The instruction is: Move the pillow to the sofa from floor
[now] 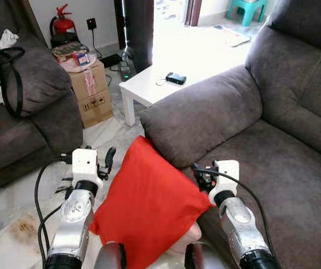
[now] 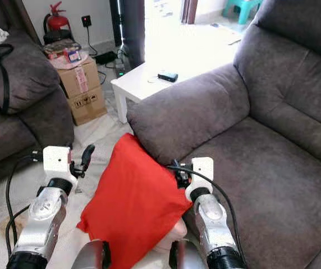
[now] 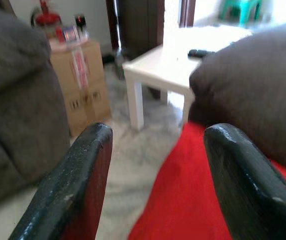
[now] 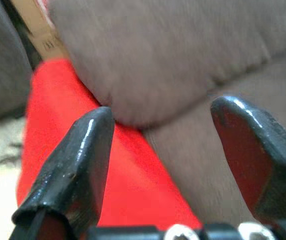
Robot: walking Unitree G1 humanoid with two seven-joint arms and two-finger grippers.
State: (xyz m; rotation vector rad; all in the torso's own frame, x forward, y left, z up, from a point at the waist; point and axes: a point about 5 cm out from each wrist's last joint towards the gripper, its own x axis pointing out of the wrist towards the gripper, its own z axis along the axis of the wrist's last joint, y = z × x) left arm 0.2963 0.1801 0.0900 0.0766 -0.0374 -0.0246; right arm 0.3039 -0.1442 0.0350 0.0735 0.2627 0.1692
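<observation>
Grey sofa (image 1: 273, 140) filling the right half of the frame, white bench (image 1: 174, 78) and cardboard boxes (image 1: 90, 92) sitting upper centre. Red pillow (image 1: 146, 204) resting on the floor at lower centre, leaning against the sofa's armrest. Left claw (image 3: 155, 175) and right claw (image 4: 163, 165) near its opposite edges, each with fingers spread open.

Red pillow (image 1: 146, 204): square, plain fabric, tilted on one corner, top corner leaning against the grey sofa (image 1: 273, 151) armrest front, rest standing on floor.
</observation>
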